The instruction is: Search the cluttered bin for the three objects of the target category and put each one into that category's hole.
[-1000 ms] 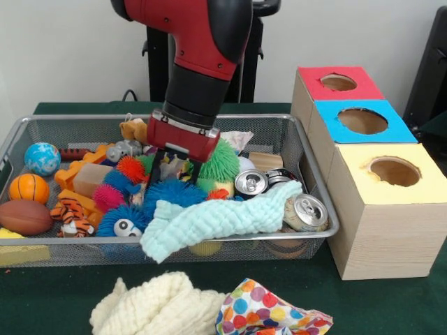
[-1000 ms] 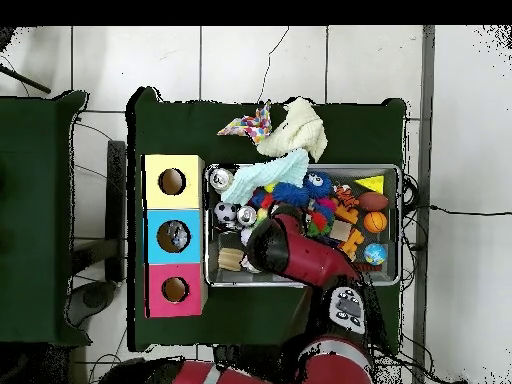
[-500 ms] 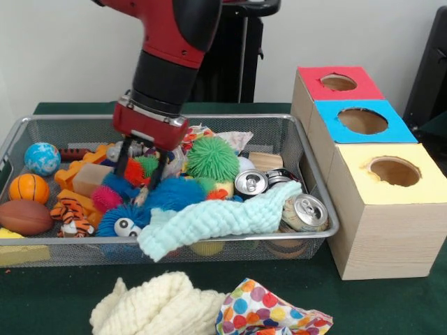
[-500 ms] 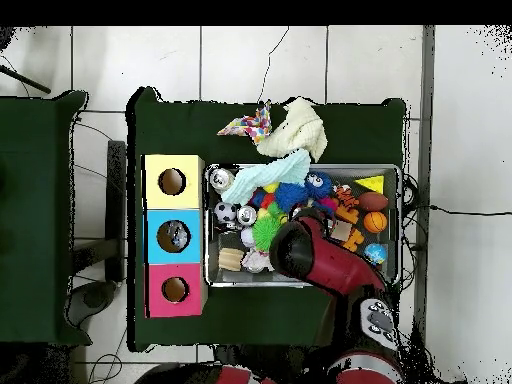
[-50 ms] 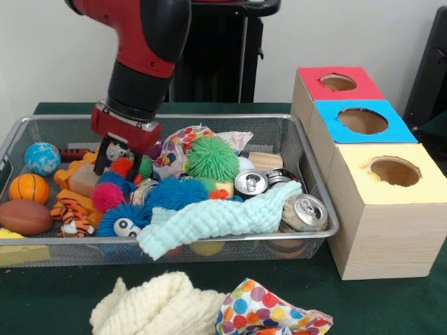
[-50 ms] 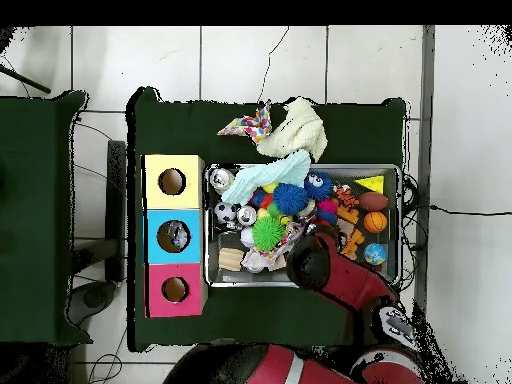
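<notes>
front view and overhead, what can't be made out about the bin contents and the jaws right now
- Gripper: front view, its jaws reach down among the spiky balls, so any hold is unclear; overhead, the arm covers it.
- Bin bottom layer: both views, buried under the mint cloth and toys.
- Blue box hole: overhead, something inside, too small to identify.

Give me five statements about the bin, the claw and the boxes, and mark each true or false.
1. The claw is over the left part of the wire bin in the front view. True.
2. The yellow box stands farthest from the camera in the front view. False: it is nearest; the red box is farthest.
3. A mint cloth drapes over the bin's front rim. True.
4. The green spiky ball lies on the table outside the bin. False: it is in the bin.
5. Two drink cans lie at the bin's end nearest the boxes. True.
</notes>
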Controlling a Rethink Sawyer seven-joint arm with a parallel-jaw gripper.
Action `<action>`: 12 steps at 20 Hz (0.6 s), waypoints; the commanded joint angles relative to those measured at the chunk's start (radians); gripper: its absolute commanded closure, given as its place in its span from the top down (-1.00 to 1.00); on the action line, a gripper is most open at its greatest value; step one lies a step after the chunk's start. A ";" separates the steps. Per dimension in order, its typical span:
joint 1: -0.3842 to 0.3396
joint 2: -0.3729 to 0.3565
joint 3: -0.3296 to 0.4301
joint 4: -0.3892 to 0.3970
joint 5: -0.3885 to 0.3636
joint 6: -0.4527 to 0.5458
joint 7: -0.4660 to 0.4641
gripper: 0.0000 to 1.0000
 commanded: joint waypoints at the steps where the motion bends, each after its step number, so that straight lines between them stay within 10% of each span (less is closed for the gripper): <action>1: 0.037 0.161 0.021 0.014 -0.052 -0.113 0.160 1.00; 12: 0.146 0.224 -0.033 0.018 0.005 -0.236 0.163 1.00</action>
